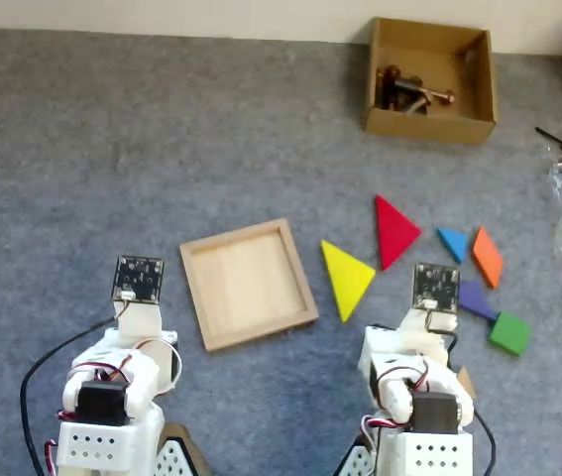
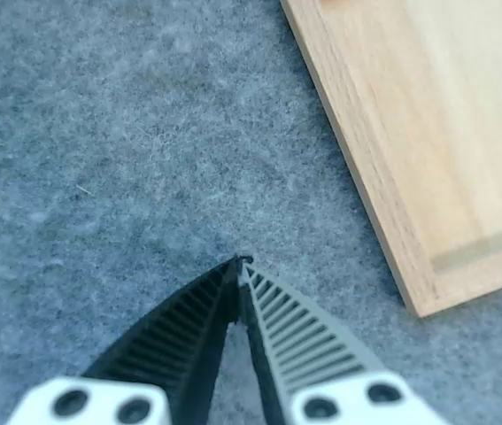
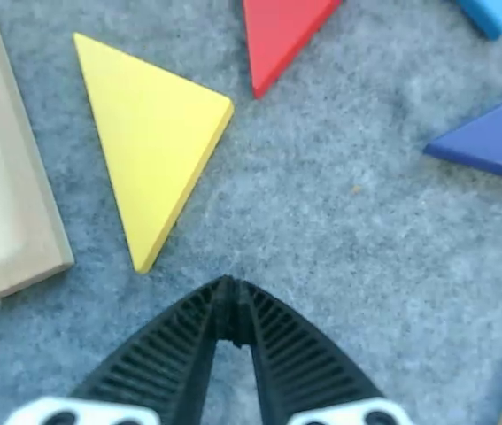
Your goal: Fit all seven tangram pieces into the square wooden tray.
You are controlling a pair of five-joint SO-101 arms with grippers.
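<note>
**Both fingers shut, tray bare, pieces loose beside it**

The left fingers (image 2: 206, 305) are closed tip to tip and grip nothing; they point at grey worktop (image 2: 127, 133) just off a corner of the wooden tray (image 2: 374, 168). The right fingers (image 3: 184, 332) are likewise pressed together with nothing between them, aimed at the worktop just past the tip of the yellow triangle (image 3: 149, 142), on the tray's other side.

The wooden tray (image 1: 194, 297) lies flat and slightly skewed, its bare floor showing from rim to rim. All the coloured pieces lie to its right. The yellow triangle (image 1: 346, 278) lies nearest the tray. Farther out come the red triangle (image 1: 393, 230), blue triangle (image 1: 452, 242), orange parallelogram (image 1: 488, 257), purple triangle (image 1: 476, 297) and green square (image 1: 509, 333). Well beyond the tray's far right corner, a cardboard box (image 1: 424, 126) holds some dark brown items too small to tell.

Both arms sit folded back, one on each side of the tray's near edge.
</note>
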